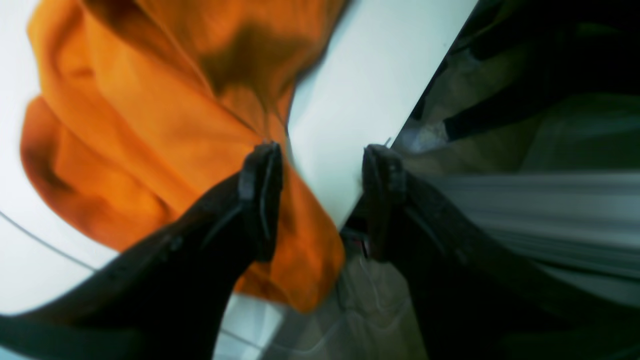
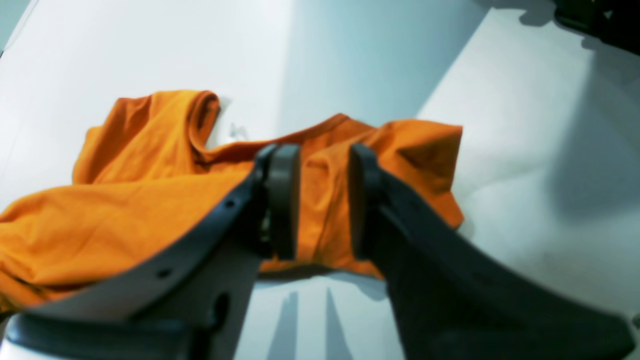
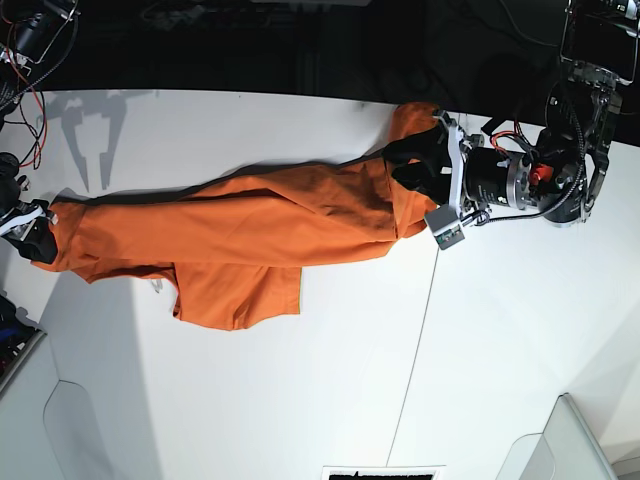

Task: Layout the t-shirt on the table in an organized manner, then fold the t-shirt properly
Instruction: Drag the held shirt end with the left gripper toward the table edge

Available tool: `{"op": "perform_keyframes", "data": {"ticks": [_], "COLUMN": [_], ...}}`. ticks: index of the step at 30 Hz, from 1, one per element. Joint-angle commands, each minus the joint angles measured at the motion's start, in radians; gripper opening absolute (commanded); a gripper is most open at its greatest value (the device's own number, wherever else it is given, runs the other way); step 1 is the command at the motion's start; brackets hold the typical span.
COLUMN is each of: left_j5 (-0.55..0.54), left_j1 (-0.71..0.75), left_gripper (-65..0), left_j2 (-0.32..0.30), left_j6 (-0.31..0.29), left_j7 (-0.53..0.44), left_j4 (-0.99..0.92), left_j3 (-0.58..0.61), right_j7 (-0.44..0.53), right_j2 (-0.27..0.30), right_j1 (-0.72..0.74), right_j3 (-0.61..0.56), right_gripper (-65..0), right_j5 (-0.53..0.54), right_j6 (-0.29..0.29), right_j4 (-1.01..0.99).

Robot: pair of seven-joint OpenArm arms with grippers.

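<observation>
Stretching across the table [image 3: 300, 400], the t-shirt [image 3: 240, 225] lies bunched lengthwise.

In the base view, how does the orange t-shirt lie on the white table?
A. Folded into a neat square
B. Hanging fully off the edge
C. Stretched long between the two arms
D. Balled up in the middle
C: the t-shirt runs in a long band across the table from the right pincer to the left pincer.

t-shirt [image 1: 150, 125] blurred, perhaps partly cropped

Left gripper [image 1: 320, 195] jaws parted; right gripper [image 2: 325, 200] jaws parted, arms spread wide.
</observation>
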Motion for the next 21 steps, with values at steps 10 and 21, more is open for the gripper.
{"op": "perform_keyframes", "data": {"ticks": [10, 21], "left_j5": [0.006, 0.369], "left_j1": [0.126, 0.108], "left_gripper": [-36.4, -36.4], "left_j2": [-0.013, -0.013], "left_j6": [-0.005, -0.005], "left_j7": [-0.056, -0.389], "left_j4": [0.056, -0.081], "left_j3": [-0.119, -0.119], "right_j7": [0.062, 0.034], "right_j2": [0.019, 0.019], "right_j1": [0.016, 0.016], "right_j3": [0.002, -0.350], "right_gripper": [-48.1, -65.0], "right_j5": [0.038, 0.077], "right_j6": [-0.001, 0.036], "right_j4": [0.016, 0.016]}}
